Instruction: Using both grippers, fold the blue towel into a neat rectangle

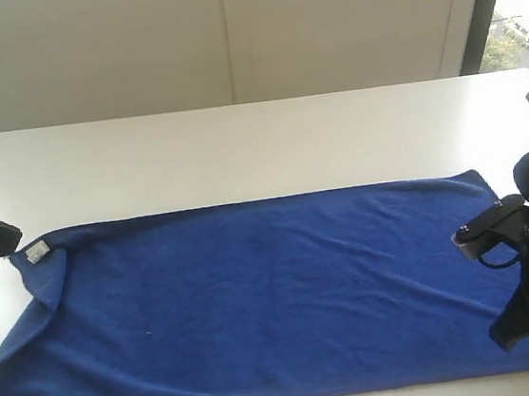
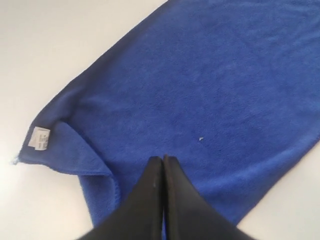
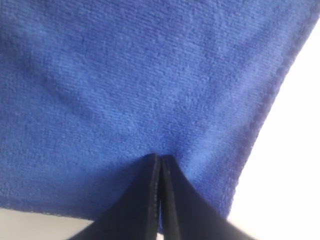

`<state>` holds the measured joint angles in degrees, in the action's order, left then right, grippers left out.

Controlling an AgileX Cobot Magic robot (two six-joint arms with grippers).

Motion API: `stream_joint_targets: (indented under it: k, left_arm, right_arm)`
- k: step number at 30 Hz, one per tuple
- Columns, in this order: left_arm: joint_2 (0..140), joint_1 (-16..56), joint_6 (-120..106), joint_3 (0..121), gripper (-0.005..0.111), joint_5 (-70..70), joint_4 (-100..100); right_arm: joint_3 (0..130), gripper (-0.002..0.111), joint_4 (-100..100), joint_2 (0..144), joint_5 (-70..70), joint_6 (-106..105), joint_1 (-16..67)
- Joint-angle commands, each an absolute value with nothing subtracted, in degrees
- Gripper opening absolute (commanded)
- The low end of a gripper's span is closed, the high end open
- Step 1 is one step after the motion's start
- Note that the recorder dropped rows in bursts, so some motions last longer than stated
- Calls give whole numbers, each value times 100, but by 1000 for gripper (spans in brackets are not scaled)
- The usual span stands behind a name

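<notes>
A towel (image 1: 257, 304) of deep royal blue is laid out lengthwise on the near part of a white desk (image 1: 240, 148). It is spread open in a single layer as a long rectangle, with its long edges running from side to side in the exterior view. The pile is soft and short, and shallow creases are seen across the middle and towards the right end. A stitched hem (image 3: 260, 120) is seen along the edges. The far left corner is turned over on itself, and a small white tag (image 1: 36, 252) is shown there. The left short edge slants outward towards the near side. A tiny white speck (image 2: 201, 139) is seen on the cloth.

The left end effector (image 2: 162, 159) is clenched, its black jaws pressed together with nothing seen between them. Its tip is held over the towel near the turned corner. The right end effector (image 3: 160, 157) is likewise clenched with nothing visible between the jaws, and its tip is placed over the cloth close to a corner at the right end. The left tip is well clear of the cloth; whether the right tip touches it cannot be told.
</notes>
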<state>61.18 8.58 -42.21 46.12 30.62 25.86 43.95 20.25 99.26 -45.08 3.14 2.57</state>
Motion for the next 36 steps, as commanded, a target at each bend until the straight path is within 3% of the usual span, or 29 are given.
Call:
stream_joint_targets:
  k: [1,11,19,23,27,31,36]
  left_arm:
    - [6074,871,-4175,4573,0,3123,2684]
    - [6074,871,-4175,4573,0,3189,2700]
    - [6074,871,-4175,4573,0,3367,2648]
    - [6100,871,-3504,4552,0,4130,2259]
    - [6349,871,-2096,4028,0,4131,987]
    - [6593,871,-1229,3668,0,3736,605]
    - [7082,871,-1713,3641,4,3724,588]
  right_arm:
    - [4260,0,2787,10064,-5146,968,227]
    - [4059,0,4174,10014,-5166,2513,229]
    - [4375,0,3865,8799,-4710,2412,591]
    - [4400,0,2093,8208,-3795,1168,860]
    - [4400,0,-1007,8173,-3281,-1685,1229]
    - [4400,0,-1932,8430,-3243,-2518,1428]
    - [4400,0,-1995,8846,-3282,-2572,1549]
